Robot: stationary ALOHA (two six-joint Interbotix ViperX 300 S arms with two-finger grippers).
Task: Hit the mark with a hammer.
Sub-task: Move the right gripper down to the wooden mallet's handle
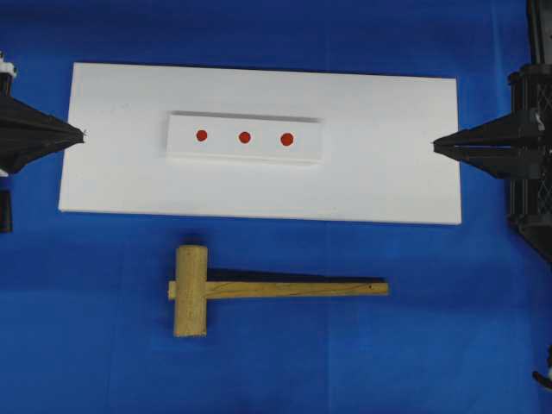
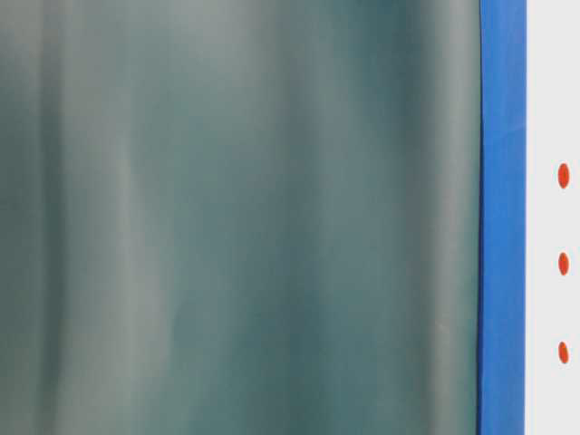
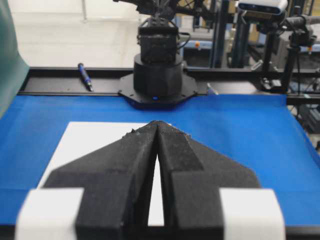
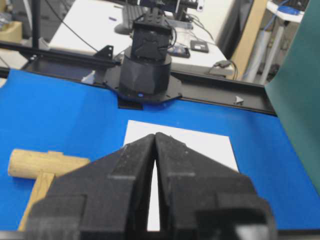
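The hammer, a light-tan wooden mallet, lies flat on the blue cloth in front of the white board, head to the left and handle pointing right. Its head also shows at the left in the right wrist view. Three red marks sit in a row on a raised white block: left mark, middle mark, right mark. My left gripper is shut and empty at the board's left edge. At the board's right edge, my right gripper is likewise shut and empty. Both tips meet in the wrist views.
The table-level view is mostly filled by a blurred green curtain, with the red marks at its right edge. A blue pen lies on the black rail behind the cloth. Each arm's base stands across the table from the other.
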